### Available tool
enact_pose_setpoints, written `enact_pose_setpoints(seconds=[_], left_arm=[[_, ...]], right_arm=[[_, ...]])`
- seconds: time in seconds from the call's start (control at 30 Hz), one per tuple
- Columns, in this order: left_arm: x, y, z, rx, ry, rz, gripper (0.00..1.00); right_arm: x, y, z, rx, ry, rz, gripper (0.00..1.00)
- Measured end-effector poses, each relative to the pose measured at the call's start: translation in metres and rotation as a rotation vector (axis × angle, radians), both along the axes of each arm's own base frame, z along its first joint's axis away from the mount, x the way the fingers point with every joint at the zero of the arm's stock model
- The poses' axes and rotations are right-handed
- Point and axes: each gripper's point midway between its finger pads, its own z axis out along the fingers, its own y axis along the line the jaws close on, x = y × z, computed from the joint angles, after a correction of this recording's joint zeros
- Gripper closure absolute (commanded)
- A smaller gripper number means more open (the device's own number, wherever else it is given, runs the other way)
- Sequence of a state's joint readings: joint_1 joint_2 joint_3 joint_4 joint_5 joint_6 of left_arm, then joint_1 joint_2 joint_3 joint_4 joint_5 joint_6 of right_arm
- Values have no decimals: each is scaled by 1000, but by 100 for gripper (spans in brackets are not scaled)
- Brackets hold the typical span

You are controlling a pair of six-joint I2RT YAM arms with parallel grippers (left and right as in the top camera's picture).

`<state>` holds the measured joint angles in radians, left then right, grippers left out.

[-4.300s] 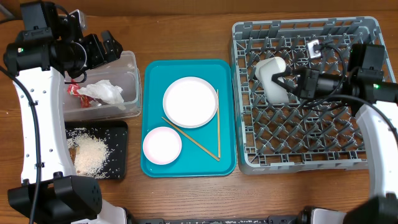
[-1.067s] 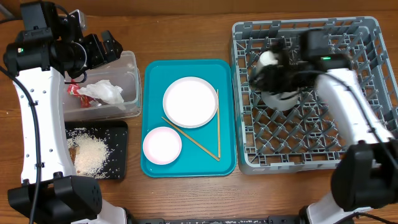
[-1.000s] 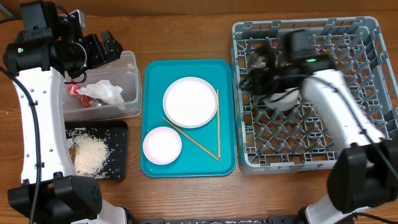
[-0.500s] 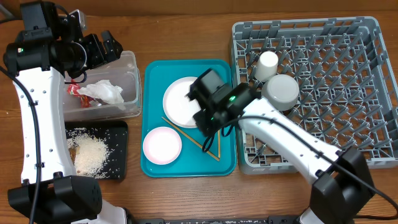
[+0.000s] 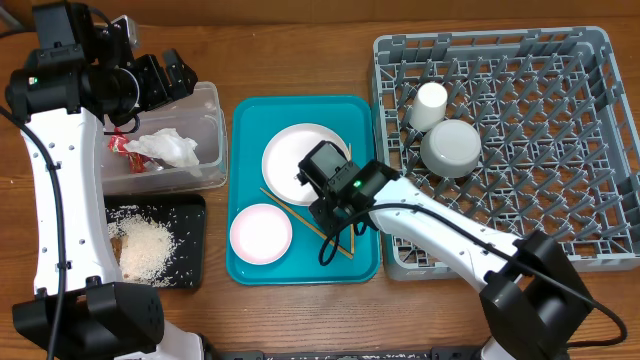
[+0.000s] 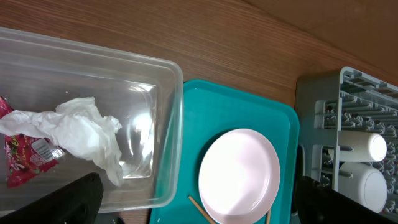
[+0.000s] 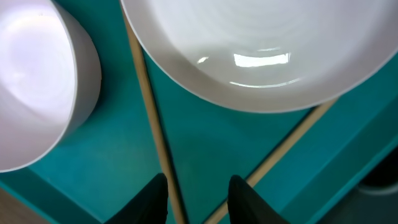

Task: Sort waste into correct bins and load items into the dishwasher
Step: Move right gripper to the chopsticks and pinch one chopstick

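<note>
My right gripper [image 5: 333, 222] [image 7: 198, 202] is open, low over the teal tray, its jaws straddling one of two thin chopsticks [image 5: 300, 221] [image 7: 149, 118]. The second chopstick [image 7: 292, 146] lies just right of them. The pale pink plate [image 5: 290, 150] [image 7: 261, 50] [image 6: 239, 174] and the small pink-white bowl [image 5: 260, 233] [image 7: 37, 81] sit on that tray. The white cup [image 5: 430, 105] and greyish-white bowl [image 5: 450, 148] lie in the grey rack [image 5: 540, 230]. My left gripper [image 5: 172, 75] [image 6: 199, 208] is open above the clear tub [image 5: 212, 130] [image 6: 177, 124], which holds the tissue [image 5: 165, 148] [image 6: 81, 134] and the red wrapper [image 5: 118, 142] [image 6: 25, 155].
The black tray [image 5: 190, 215] at the front left holds rice grains and brown bits [image 5: 150, 245]. The teal tray [image 5: 250, 120] [image 7: 217, 137] lies between the tub and the rack. My right arm reaches across the rack's front left corner.
My right arm has left the rack, with the cup and bowl staying in it, swung left over the teal tray and come down at the chopsticks. The left arm has not moved.
</note>
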<state>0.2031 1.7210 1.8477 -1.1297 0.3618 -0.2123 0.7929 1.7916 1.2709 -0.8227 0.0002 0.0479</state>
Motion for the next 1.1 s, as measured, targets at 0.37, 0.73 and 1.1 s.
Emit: enact_pose_setpoints(seconds=[0.37,0.73,1.1], left_arm=[[0,0,0,0,0,0,0],[0,0,0,0,0,0,0],[0,0,0,0,0,-1,0]], right_arm=[[-22,21,-19,3,-43,163,57],[-11,32,-32,70,-142,186,70],[-15,25,-45,60,-145,191,70]])
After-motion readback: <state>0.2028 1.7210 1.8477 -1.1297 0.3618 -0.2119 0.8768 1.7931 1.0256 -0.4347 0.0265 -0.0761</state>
